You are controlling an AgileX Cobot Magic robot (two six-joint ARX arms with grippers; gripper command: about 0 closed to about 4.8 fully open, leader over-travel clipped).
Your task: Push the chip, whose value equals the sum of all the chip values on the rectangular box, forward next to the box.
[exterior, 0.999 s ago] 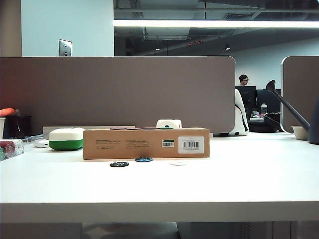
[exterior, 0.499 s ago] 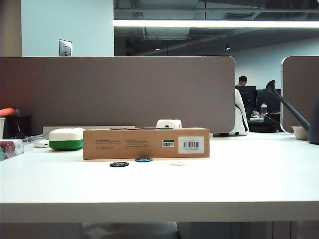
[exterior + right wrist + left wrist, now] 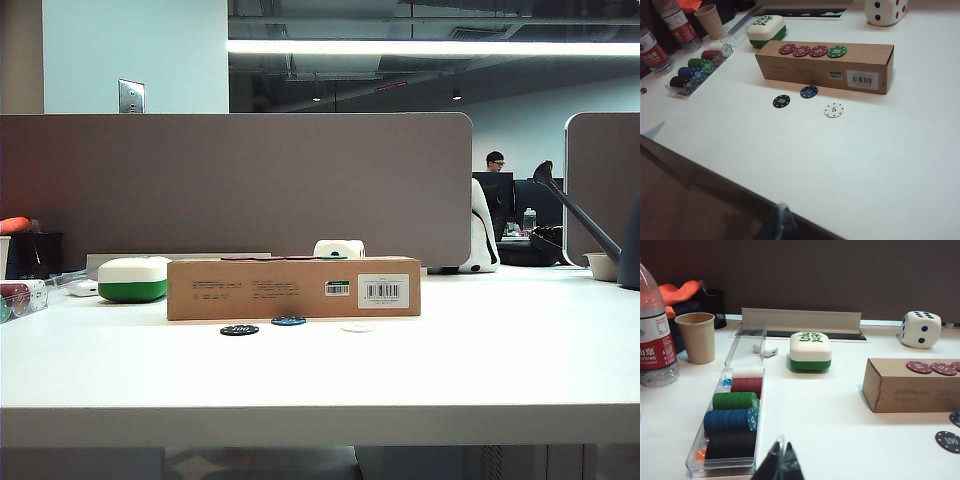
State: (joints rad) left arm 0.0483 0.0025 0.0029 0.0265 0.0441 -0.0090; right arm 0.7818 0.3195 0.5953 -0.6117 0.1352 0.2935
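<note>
The brown rectangular box (image 3: 825, 67) lies across the table, also seen in the exterior view (image 3: 293, 288) and the left wrist view (image 3: 910, 390). On its top sit three maroon chips (image 3: 801, 51) and a green chip marked 20 (image 3: 837, 51). In front of the box lie the blue chip (image 3: 809, 91) (image 3: 288, 321), closest to its front face, a black 100 chip (image 3: 781, 101) and a white 5 chip (image 3: 834, 110). My right gripper (image 3: 781, 212) is shut and empty over the table's near edge, far from the chips. My left gripper (image 3: 780, 460) is shut and empty beside the chip tray.
A clear tray of stacked chips (image 3: 735, 415) stands left of the box. A white-and-green case (image 3: 766, 25), a large die (image 3: 885, 11), a paper cup (image 3: 695, 337) and water bottles (image 3: 652, 50) stand farther back. A partition wall (image 3: 240, 185) closes the far side.
</note>
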